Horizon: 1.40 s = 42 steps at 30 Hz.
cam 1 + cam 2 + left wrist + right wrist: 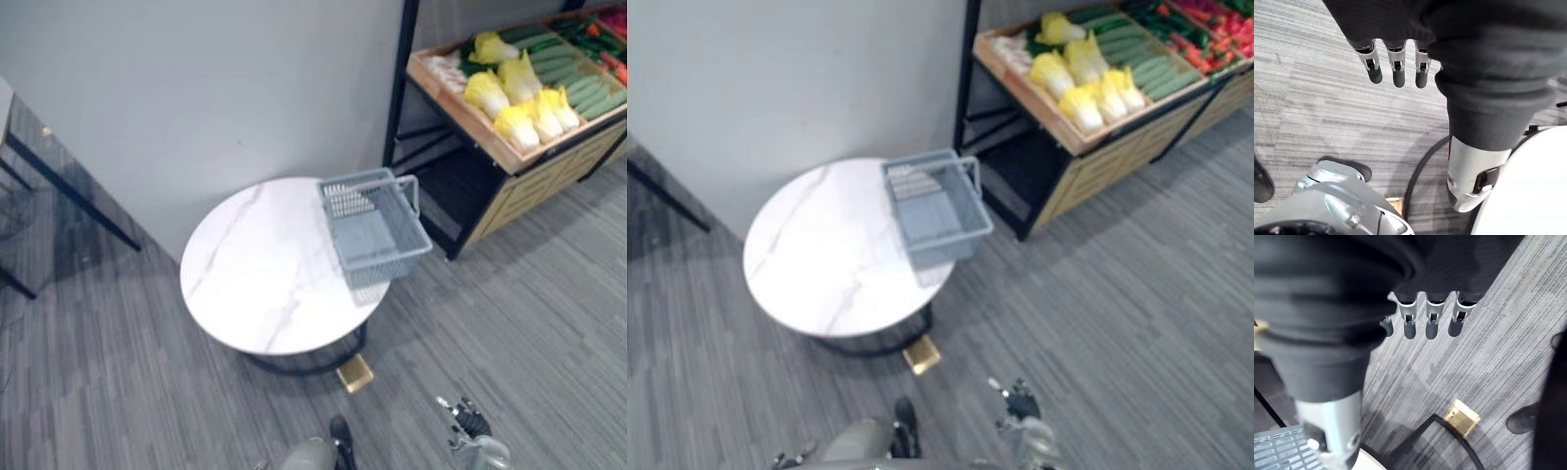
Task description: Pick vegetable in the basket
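Grey carpet (529,313) — basket (387,266) on table (265,284), shelf (460,116) beyond.

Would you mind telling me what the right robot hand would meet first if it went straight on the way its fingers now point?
Most likely the grey carpet floor: the right robot hand hangs open, aimed down at bare carpet, clear of the wooden block, though depth is uncertain.

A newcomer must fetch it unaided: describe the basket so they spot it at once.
Start at the round white marble table by the wall. The basket sits on its edge nearest the wooden vegetable shelf, overhanging the rim. It is grey slatted plastic, empty, handle raised, the only thing on the table.
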Available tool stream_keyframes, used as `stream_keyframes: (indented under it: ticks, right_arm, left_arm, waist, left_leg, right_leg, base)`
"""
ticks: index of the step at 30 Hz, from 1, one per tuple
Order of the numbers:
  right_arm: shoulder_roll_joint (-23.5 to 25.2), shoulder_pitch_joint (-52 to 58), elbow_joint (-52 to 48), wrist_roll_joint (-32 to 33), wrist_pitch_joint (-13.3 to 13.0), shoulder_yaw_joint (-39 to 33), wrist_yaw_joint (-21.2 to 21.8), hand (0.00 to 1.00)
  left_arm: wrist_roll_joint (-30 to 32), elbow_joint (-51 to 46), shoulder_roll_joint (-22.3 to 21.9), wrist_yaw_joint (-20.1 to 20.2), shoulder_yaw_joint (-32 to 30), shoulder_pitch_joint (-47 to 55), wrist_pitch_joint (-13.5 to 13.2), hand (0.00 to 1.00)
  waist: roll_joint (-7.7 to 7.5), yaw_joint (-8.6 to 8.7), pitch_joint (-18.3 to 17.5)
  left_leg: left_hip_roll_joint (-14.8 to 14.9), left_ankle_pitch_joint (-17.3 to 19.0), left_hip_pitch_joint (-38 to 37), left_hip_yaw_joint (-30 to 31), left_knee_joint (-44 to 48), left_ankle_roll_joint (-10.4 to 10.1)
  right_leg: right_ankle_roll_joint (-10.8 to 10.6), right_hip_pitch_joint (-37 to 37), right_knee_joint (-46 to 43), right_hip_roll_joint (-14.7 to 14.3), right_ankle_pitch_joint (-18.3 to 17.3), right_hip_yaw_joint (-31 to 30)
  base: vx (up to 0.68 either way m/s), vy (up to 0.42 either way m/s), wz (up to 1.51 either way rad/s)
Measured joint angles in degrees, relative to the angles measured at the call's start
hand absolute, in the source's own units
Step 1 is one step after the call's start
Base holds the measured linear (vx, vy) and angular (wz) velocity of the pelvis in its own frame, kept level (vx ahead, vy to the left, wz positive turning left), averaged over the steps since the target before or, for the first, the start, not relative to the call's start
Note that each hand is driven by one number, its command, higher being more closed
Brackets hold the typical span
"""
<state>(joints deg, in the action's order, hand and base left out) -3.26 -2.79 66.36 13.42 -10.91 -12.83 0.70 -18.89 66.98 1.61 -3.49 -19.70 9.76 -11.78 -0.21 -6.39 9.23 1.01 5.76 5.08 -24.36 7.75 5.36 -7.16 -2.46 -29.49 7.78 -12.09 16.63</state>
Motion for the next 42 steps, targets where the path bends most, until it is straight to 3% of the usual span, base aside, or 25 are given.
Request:
stream_keyframes:
  ticks: [1, 2, 3, 5, 7, 9, 11, 13, 15, 16, 17, 19, 21, 24, 29, 32, 34, 37, 41, 42]
  right_arm:
    - [0.0, 0.2, 0.1, -0.1, 0.0, 0.4, 0.0, 0.0]
    - [0.0, 0.9, 0.1, -0.1, 0.1, 0.8, 0.2, 0.0]
    - [0.0, 2.3, 0.0, -0.5, 0.1, 0.7, 0.3, 0.0]
    - [0.1, 3.8, -0.6, -2.0, 0.2, -0.4, 0.4, 0.0]
    - [-0.2, 3.9, -1.0, -2.2, 0.2, -2.0, 0.3, 0.0]
    - [0.2, 4.8, -1.2, -2.2, 0.2, -3.9, 0.0, 0.0]
    - [1.5, 5.3, -1.4, -2.2, 0.2, -6.7, -0.4, 0.0]
    - [2.3, 5.3, -1.2, -2.2, 0.2, -8.3, -0.7, 0.0]
    - [3.3, 5.9, -1.2, -2.2, 0.4, -8.8, -1.1, 0.0]
    - [3.9, 6.5, -0.9, -2.2, 0.6, -9.3, -1.2, 0.0]
    - [3.3, 6.2, -0.1, -2.2, 0.6, -10.4, -1.5, 0.0]
    - [2.9, 5.9, -0.1, -2.2, 0.4, -13.1, -1.7, 0.0]
    - [0.8, 5.4, 2.1, -2.2, 0.9, -19.5, -2.9, 0.0]
    - [-0.7, 5.0, 2.3, -2.2, 1.0, -25.9, -4.1, 0.0]
    - [-6.3, 2.2, 1.9, -2.2, 1.0, -39.0, -6.6, 0.0]
    - [-11.0, 0.1, 0.6, -3.5, 1.4, -42.9, -8.4, 0.0]
    - [-13.5, -1.5, -3.0, -6.0, 1.6, -40.2, -9.6, 0.0]
    - [-18.0, -5.1, -11.0, -9.5, 1.5, -29.6, -11.1, 0.0]
    - [-25.7, -8.1, -24.2, -21.6, 1.3, -16.4, -12.9, 0.0]
    - [-28.4, -9.3, -29.5, -27.4, 1.4, -11.6, -13.3, 0.0]
  left_arm:
    - [0.1, 0.3, 0.5, 0.0, 0.4, 0.0, 0.1, 0.0]
    - [0.2, 0.2, 1.6, 0.0, 1.8, 0.0, 0.6, 0.0]
    - [1.1, 0.2, 2.1, 0.0, 2.0, 0.0, 0.9, 0.0]
    - [1.8, 0.1, 2.1, 0.1, 2.0, -0.4, 1.2, 0.0]
    - [1.9, -0.2, 2.0, 0.1, 2.0, -1.4, 1.2, 0.0]
    - [2.5, -1.4, 1.6, 0.1, 1.8, -1.5, 1.2, 0.0]
    - [3.9, -2.1, 1.3, 0.1, 0.9, -1.7, 1.0, 0.0]
    - [4.0, -2.2, 1.0, -0.2, -0.8, -1.7, 1.0, 0.0]
    - [4.0, -3.1, 0.8, -0.5, -2.8, -0.4, 0.7, 0.0]
    - [4.0, -3.0, 0.8, -0.8, -4.0, 0.9, 0.6, 0.0]
    - [4.0, -2.8, -0.6, -0.9, -5.4, 1.6, 0.6, 0.0]
    - [4.0, -1.5, -1.5, -1.2, -6.0, 1.5, 0.5, 0.0]
    - [4.0, -0.3, -2.9, -1.2, -6.6, 1.4, 0.5, 0.0]
    - [4.0, -0.3, -3.1, -1.3, -6.7, 1.7, 0.2, 0.0]
    - [4.1, -1.0, -2.8, -1.3, -6.7, 2.1, -0.1, 0.0]
    - [4.4, -1.1, -2.5, -1.3, -6.4, 2.7, -0.1, 0.0]
    - [4.4, -1.0, -2.0, -1.3, -4.9, 2.9, -0.1, 0.0]
    - [4.4, -1.0, -0.8, -1.3, -0.6, 3.0, -0.1, 0.0]
    - [4.6, -1.0, 0.7, -0.9, 5.8, 2.6, -1.2, 0.0]
    - [5.3, -1.0, 1.0, -0.6, 7.3, 2.5, -1.5, 0.0]
  waist:
    - [-0.39, 0.0, -0.2]
    - [-1.33, 0.57, -0.1]
    - [-1.61, 1.82, 0.0]
    - [-1.38, 3.03, 0.1]
    - [-0.81, 3.19, 0.4]
    - [-0.73, 2.95, 0.4]
    - [-1.19, 2.99, 0.0]
    - [-1.94, 3.03, -0.6]
    - [-3.21, 2.56, -1.4]
    - [-3.88, 1.86, -2.8]
    - [-2.65, 1.0, -4.1]
    - [-0.41, 1.42, -5.2]
    - [1.77, 1.69, -6.2]
    - [1.88, 1.78, -6.3]
    - [1.8, 2.87, -6.5]
    - [1.56, 3.43, -6.6]
    - [1.6, 4.1, -6.7]
    - [1.52, 4.58, -6.7]
    - [2.28, 4.73, -7.0]
    - [2.47, 4.83, -6.9]
  left_leg:
    - [-0.6, 0.6, -1.2, 0.2, -0.5, -0.1]
    - [-1.8, 1.4, -3.9, 1.5, -0.7, 0.6]
    - [-2.6, 2.4, -6.5, 3.7, -0.6, 0.9]
    - [-2.7, 2.7, -10.4, 7.4, -1.6, 1.1]
    - [-2.1, 2.6, -13.3, 10.4, -2.6, 0.8]
    - [-1.3, 3.3, -15.0, 13.6, -2.7, -0.7]
    - [-0.4, 5.0, -15.0, 18.3, -2.6, -3.2]
    - [0.3, 6.0, -14.1, 20.9, -1.7, -4.9]
    - [1.4, 7.7, -14.2, 22.1, -0.3, -7.7]
    - [2.7, 9.1, -14.3, 22.1, 0.3, -9.8]
    - [5.8, 9.6, -14.0, 21.6, 0.4, -11.0]
    - [8.8, 9.1, -12.6, 21.4, -0.3, -12.5]
    - [11.8, 5.5, -12.2, 21.1, -3.8, -15.3]
    - [12.4, 2.7, -12.1, 19.8, -4.9, -15.6]
    - [12.5, 2.4, -10.5, 19.7, -6.6, -15.6]
    - [12.0, 2.5, -10.3, 18.8, -7.7, -15.6]
    - [11.5, 2.8, -10.2, 18.2, -7.7, -15.5]
    - [10.9, 3.0, -10.0, 16.1, -7.5, -15.4]
    - [10.3, 3.2, -8.6, 15.4, -7.4, -15.5]
    - [10.3, 3.2, -8.1, 15.4, -7.4, -15.5]
  right_leg:
    - [-2.3, 2.8, -7.6, 1.6, 1.4, -0.7]
    - [-5.6, 7.8, -20.4, 4.0, 6.0, -2.9]
    - [-5.0, 10.5, -29.3, 5.9, 6.9, -3.2]
    - [-3.7, 14.0, -34.8, 6.6, 5.7, -3.5]
    - [-1.4, 16.4, -30.7, 7.0, 4.3, -2.2]
    - [-0.3, 16.3, -19.6, 7.7, 3.6, -1.3]
    - [-0.1, 15.9, -1.2, 7.2, 4.4, -8.0]
    - [1.5, 15.8, 7.5, 7.3, 8.7, -13.4]
    - [0.7, 13.8, 13.0, 7.7, 17.2, -12.8]
    - [-1.5, 12.2, 14.7, 7.5, 16.3, -10.4]
    - [-1.3, 10.7, 18.3, 4.6, 14.9, -8.6]
    - [-1.0, 9.4, 23.6, 1.4, 14.9, -6.5]
    - [1.1, 8.8, 28.0, -2.1, 16.4, -4.7]
    - [2.2, 7.8, 31.0, -3.2, 17.2, -3.9]
    - [2.3, 7.2, 35.6, -3.5, 18.8, -2.5]
    - [1.8, 7.3, 35.9, -2.6, 19.1, -1.5]
    - [1.8, 7.4, 35.9, -2.0, 19.1, -1.4]
    - [1.5, 8.6, 35.9, -1.4, 19.3, -1.6]
    - [1.2, 10.9, 35.8, -1.1, 21.1, -3.2]
    - [1.3, 11.6, 35.6, -1.3, 21.9, -3.7]
  base:
    - [0.39, 0.141, 0.13]
    - [0.51, 0.118, 0.55]
    - [0.44, 0.089, 0.74]
    - [0.43, 0.017, 1.0]
    - [0.43, -0.048, 1.02]
    - [0.32, -0.101, 1.02]
    - [0.32, -0.223, 1.36]
    - [0.3, -0.302, 1.08]
    - [0.26, -0.369, 0.55]
    - [0.27, -0.474, 0.06]
    - [0.31, -0.557, -0.07]
    - [0.23, -0.397, -0.05]
    - [0.2, -0.3, 0.11]
    - [0.05, -0.18, 0.06]
    - [-0.05, -0.053, 0.16]
    - [-0.08, 0.029, 0.13]
    - [-0.07, 0.032, -0.06]
    - [-0.06, 0.016, -0.29]
    - [0.0, -0.003, -0.18]
    - [0.03, -0.012, -0.13]
